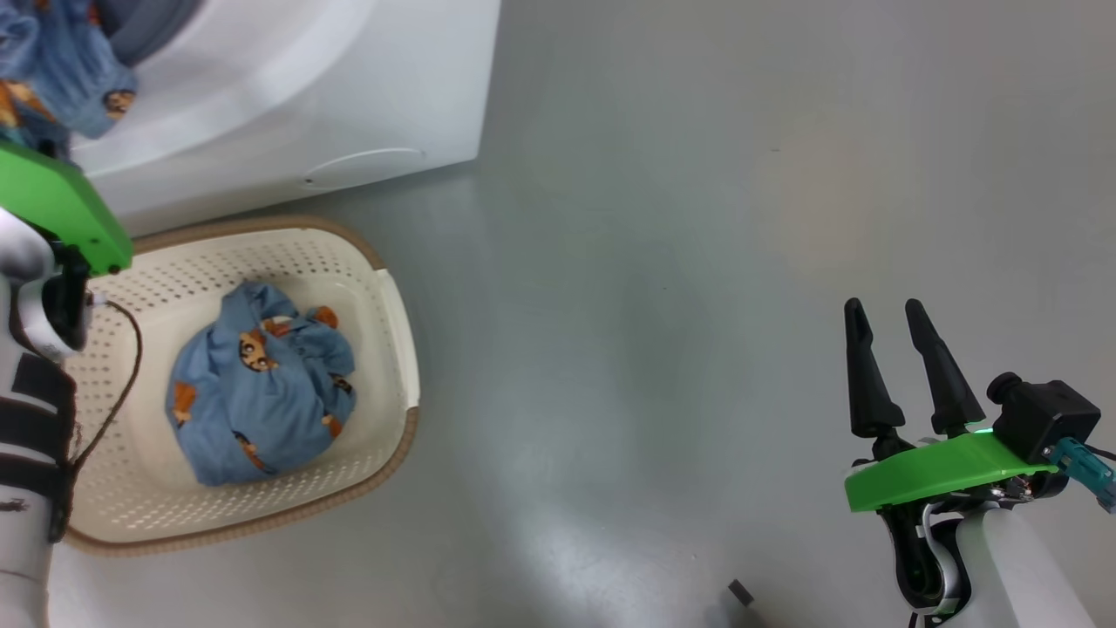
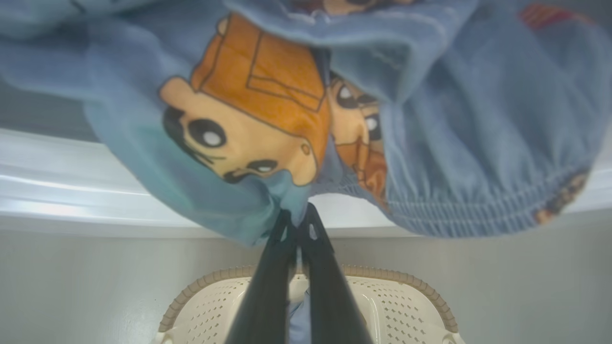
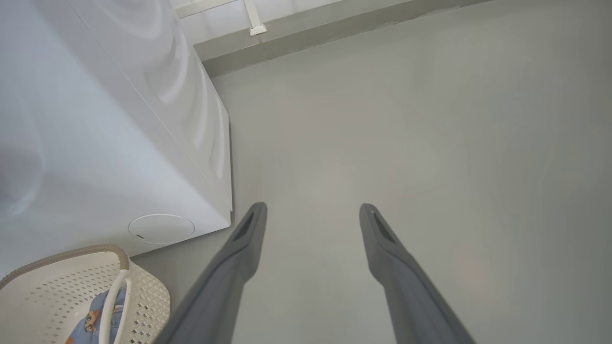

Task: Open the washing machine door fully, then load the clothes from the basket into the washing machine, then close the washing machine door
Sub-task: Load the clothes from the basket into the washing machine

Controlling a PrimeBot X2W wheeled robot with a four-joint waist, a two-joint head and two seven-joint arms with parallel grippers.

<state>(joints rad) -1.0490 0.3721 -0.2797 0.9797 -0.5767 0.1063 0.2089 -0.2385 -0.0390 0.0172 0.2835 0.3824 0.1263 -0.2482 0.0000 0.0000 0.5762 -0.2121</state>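
Nearest us, the left gripper is clenched on the hem of a garment that drapes at its 12 o'clock over the washing machine lip. We judge this arm nearer. The basket lies at 6 o'clock, and the right gripper is spread, well apart.

My right gripper reaches out over grey floor, its two dark fingers spread wide apart. To the left stands the white washing machine, with a round filter cap low on its front. In the bottom left corner, the cream basket holds blue clothes.
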